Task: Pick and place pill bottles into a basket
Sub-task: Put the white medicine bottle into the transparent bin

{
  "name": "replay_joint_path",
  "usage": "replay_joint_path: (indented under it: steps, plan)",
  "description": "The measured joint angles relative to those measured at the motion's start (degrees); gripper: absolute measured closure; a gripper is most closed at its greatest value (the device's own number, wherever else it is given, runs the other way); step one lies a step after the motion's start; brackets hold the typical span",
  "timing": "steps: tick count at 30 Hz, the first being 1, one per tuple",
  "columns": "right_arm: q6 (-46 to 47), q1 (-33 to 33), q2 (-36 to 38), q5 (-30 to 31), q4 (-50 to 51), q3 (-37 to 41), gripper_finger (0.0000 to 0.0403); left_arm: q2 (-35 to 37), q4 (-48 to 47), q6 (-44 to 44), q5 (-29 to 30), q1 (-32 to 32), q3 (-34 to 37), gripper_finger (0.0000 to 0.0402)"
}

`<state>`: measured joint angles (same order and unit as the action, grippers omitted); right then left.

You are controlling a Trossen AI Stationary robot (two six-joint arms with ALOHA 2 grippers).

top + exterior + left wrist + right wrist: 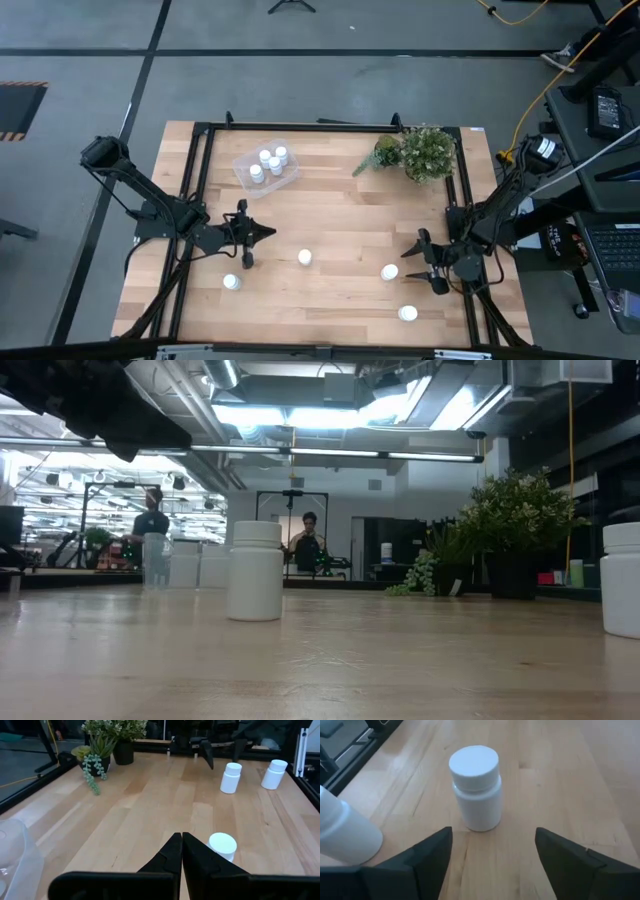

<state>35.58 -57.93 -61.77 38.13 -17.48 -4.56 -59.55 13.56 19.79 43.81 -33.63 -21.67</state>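
The right pincer (492,852) gapes wide and empty before an upright pill bottle (476,787); the left pincer (182,851) is closed, empty.

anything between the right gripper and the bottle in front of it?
Nothing visible. The right gripper is open, with the bottle upright on bare table straight ahead. Another bottle stands off to one side, outside the gap.

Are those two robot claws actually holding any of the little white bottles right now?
No, nothing is held. The right gripper stands open just short of an upright pill bottle, not touching it. The left gripper is shut on nothing.
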Motion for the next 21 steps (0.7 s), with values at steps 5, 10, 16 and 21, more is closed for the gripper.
replay_joint_path:
  steps: [5,10,16,21]
  plan:
    - [0.0,0.0,-2.8,0.5,-3.4,0.0,0.0116,0.0,0.0,0.0,0.0,0.0,0.0,0.0396]
    - [1.7,0.0,-6.5,0.4,-4.3,0.0,0.0118,0.0,0.0,0.0,0.0,0.0,0.0,0.0396]
    - [0.7,0.0,-11.2,0.4,-10.8,0.0,0.0118,0.0,0.0,0.0,0.0,0.0,0.0,0.0396]
    - [-0.2,0.3,-16.1,1.7,-15.8,0.0,0.0118,0.0,0.0,0.0,0.0,0.0,0.0,0.0396]
